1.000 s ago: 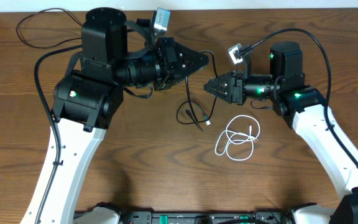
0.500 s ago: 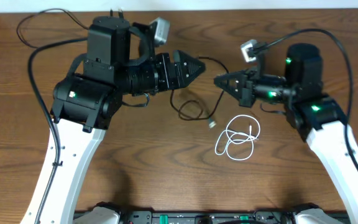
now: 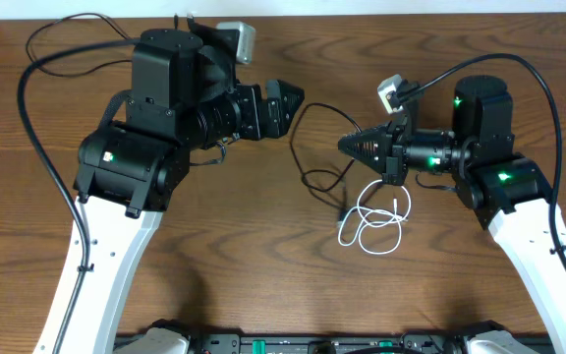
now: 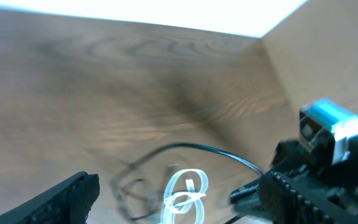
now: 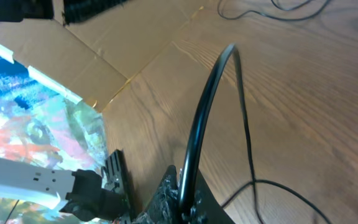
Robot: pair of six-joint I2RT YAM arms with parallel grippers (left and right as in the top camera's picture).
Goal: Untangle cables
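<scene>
A thin black cable arcs from my right gripper over the table and drops into a loose loop, its plug lying by the white cable, which is coiled on the wood. In the right wrist view the right gripper is shut on the black cable, which rises steeply from between its jaws. My left gripper hangs open to the left of the arc, holding nothing. Both of its fingers show in the left wrist view, with the white cable blurred below.
Thick black arm cables trail over the table's far left, and another loops over the right arm. The left arm's bulky base stands at the left. Cardboard borders the table on the left side.
The left gripper opened, let go of the black cable and drew back to the left. The right gripper shut on the cable, and the loop slid right toward the white coil.
</scene>
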